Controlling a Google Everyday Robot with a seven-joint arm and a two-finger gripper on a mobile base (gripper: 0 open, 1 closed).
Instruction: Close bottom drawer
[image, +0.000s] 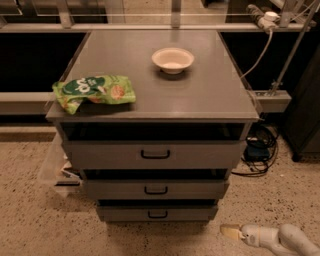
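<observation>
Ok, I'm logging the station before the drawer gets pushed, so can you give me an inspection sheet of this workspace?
Surface: grey cabinet top, flat, carrying two items.
Job's things: narrow grey bottom drawer with black bar handle, lowest of three fronts; dark gap above it.
Clutter: white round bowl towards the back; green snack bag at the front-left edge.
Grippers: gripper low, right of the bottom drawer, apart from it.
Cables: black cables on the floor at right; white power strip with cord at back right.
Surroundings: speckled floor; clear plastic bin left of the cabinet.
</observation>
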